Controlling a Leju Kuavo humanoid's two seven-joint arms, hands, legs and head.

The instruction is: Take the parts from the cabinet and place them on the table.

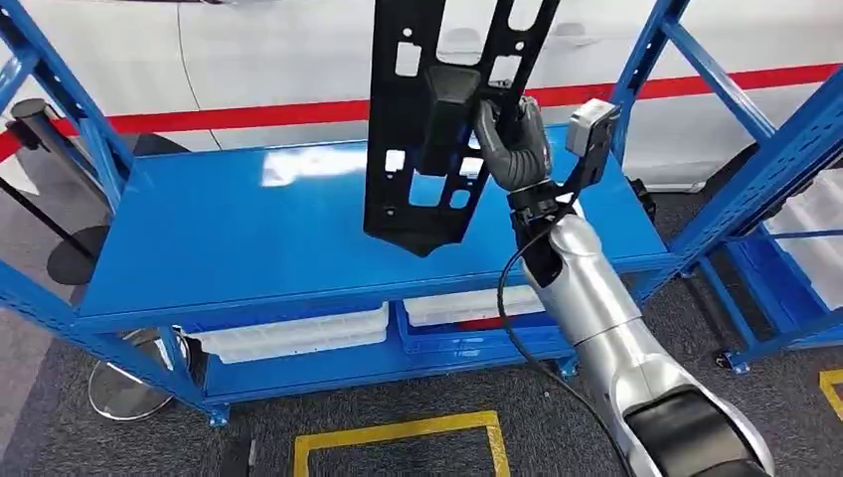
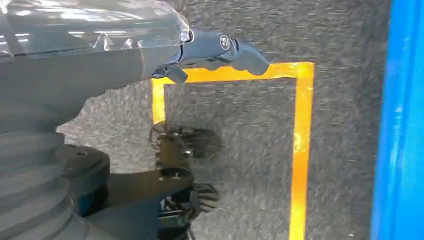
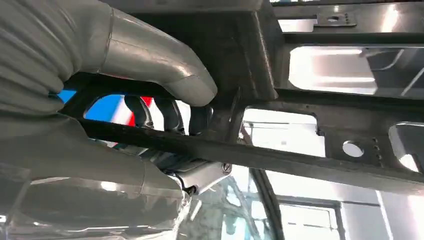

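Above the blue metal surface [image 1: 239, 229], near its right edge, your right hand [image 1: 514, 149] holds the long black perforated plastic panel [image 1: 437, 119] upright — fingers [image 3: 150, 107] hooked through a slot for control. Your left hand [image 2: 220, 50] hangs down, holding nothing.

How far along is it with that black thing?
Done: the right hand grips the black part and holds it upright in the air. In hand: carrying it over the blue shelf. Left: carrying it clear of the shelf and setting it down on the table.
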